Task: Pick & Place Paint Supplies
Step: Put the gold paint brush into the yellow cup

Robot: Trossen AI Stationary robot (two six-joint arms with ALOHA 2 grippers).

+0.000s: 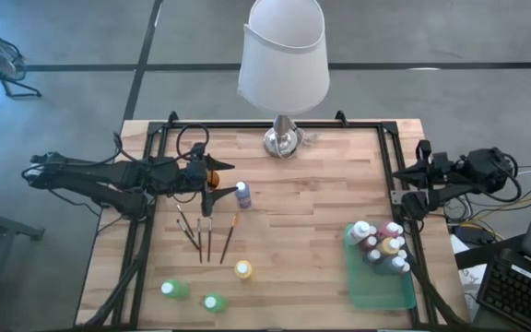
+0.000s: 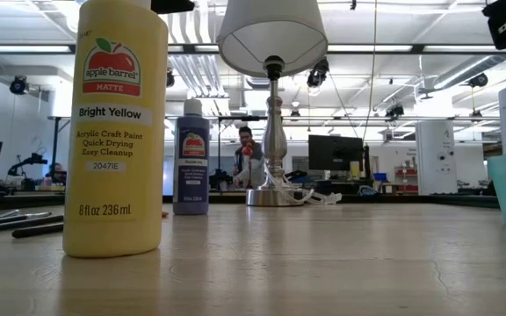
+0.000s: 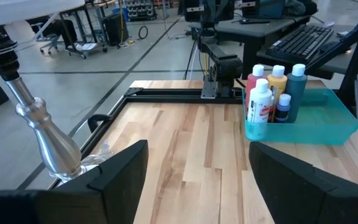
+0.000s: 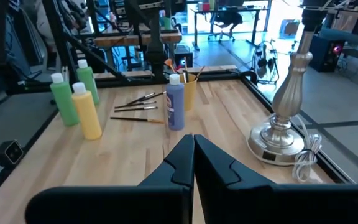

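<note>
Beside purple bottle (image 1: 243,194), my left gripper (image 1: 208,199) hovers, fingers wide, empty. Brushes (image 1: 206,235) lie just below. My right gripper (image 1: 404,205) pinched closed near tray (image 1: 376,290) of bottles.

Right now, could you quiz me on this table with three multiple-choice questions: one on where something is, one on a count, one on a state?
1. Where is the tray of bottles?
A. By the right arm
B. Under the lamp
C. By the left arm

2. How many green bottles stand outside the tray?
A. None
B. Two
C. Four

3. How is the right gripper?
A. Wide open
B. Holding a brush
C. Shut, empty

Answers:
1. A: the high view shows the tray on the right arm's side.
2. B: one green bottle and another stand near the front edge.
3. C: its fingers meet with nothing between.
</note>
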